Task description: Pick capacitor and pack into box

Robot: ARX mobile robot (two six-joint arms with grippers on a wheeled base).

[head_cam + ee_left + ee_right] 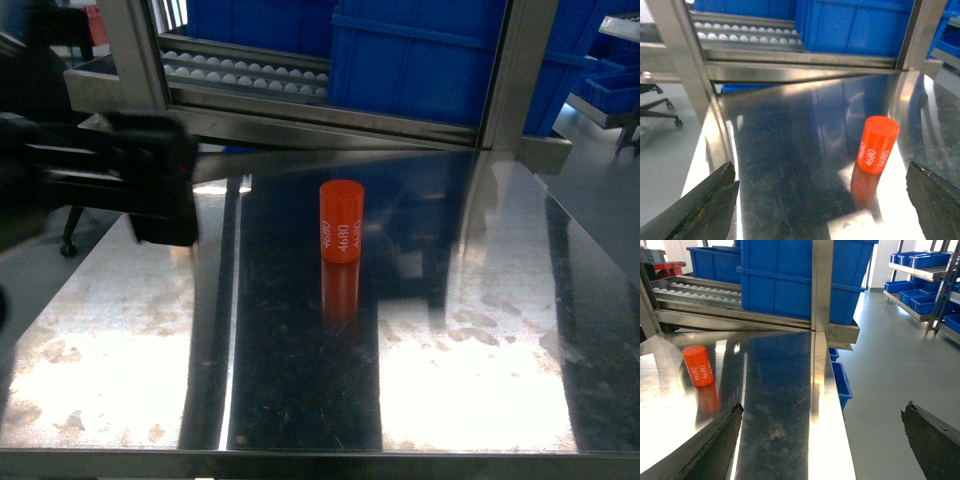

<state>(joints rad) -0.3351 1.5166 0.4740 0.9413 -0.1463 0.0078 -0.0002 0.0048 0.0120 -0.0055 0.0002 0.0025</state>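
The capacitor (pixel 341 222) is a bright orange cylinder printed "4680", standing upright near the middle of the steel table (pixel 300 400). In the left wrist view my left gripper (pixel 822 200) is open and empty just above the table. The capacitor (pixel 877 145) stands a little ahead of it, closer to the right finger (pixel 935 200). My right gripper (pixel 822 435) is open too, hovering over the table's right edge, with the capacitor (pixel 698 365) far off to its left. The left arm (pixel 150 185) shows as a blurred black mass at the left. The box is out of view.
Big blue bins (pixel 420 60) and a roller track (pixel 240 70) stand on a steel frame behind the table. A frame post (pixel 821 285) rises at the table's back right corner. Beyond the right edge are the floor and shelves of blue bins (pixel 920 270).
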